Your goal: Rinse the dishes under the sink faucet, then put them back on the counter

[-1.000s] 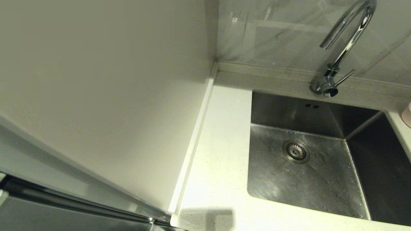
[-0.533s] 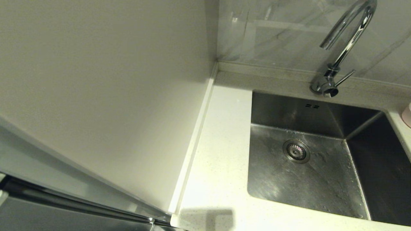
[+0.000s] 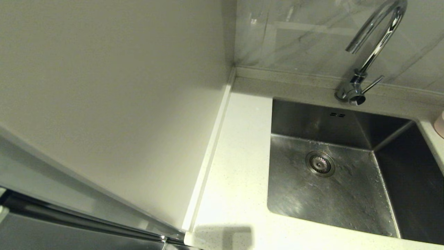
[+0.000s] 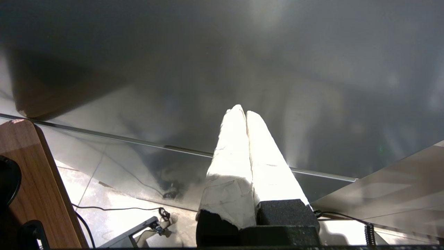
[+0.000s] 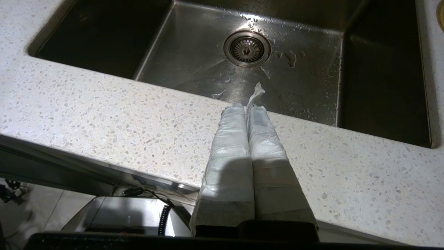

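The steel sink [image 3: 329,201] holds no dishes, and water drops lie around its drain [image 3: 319,163]. Behind it rises the chrome faucet [image 3: 373,52] with its side lever [image 3: 373,84]. A pale pink sliver, probably the pink bowl [image 3: 440,124], shows at the right edge on the counter [image 3: 236,166]. The yellow and grey bowls are out of view. My right gripper [image 5: 245,108] hangs shut and empty over the counter's front strip [image 5: 104,114], pointing at the sink [image 5: 194,59]. My left gripper [image 4: 242,111] is shut and empty, low beside a grey metal front. Neither gripper shows in the head view.
A plain white upright panel [image 3: 121,104] stands left of the counter, with a marbled backsplash [image 3: 305,34] behind the faucet. A wooden board [image 4: 38,180] and floor cables [image 4: 163,211] lie below my left gripper.
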{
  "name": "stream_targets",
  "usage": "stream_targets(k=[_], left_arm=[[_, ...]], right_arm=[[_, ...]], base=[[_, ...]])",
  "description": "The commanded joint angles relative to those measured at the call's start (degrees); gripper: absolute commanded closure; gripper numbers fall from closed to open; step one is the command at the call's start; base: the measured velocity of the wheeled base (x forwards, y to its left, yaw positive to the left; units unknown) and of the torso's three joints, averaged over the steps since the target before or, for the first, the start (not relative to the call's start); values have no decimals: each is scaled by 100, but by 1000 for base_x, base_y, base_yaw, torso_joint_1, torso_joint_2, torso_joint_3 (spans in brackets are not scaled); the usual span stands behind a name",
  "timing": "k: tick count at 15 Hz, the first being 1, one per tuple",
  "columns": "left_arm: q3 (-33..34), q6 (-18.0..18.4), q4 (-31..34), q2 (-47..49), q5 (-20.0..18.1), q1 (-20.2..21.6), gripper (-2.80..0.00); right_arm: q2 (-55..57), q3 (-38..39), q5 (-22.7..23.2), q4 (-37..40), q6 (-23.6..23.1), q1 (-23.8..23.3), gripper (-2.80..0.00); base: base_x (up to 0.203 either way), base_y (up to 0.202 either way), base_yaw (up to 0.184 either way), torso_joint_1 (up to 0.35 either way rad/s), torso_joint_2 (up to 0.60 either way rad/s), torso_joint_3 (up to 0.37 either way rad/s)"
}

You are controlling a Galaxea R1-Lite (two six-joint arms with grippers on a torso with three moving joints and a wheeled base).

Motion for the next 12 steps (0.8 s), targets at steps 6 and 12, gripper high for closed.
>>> stream_targets(k=[6, 12], left_arm=[[13, -4, -2, 0, 0, 1, 0], [18, -4, -2, 0, 0, 1, 0]], right_arm=[[16, 173, -17, -512, -4, 2, 0], [16, 173, -11, -497, -4, 2, 0]], base=[[0, 0, 0, 0, 0, 0], [0, 0, 0, 0, 0, 0]])
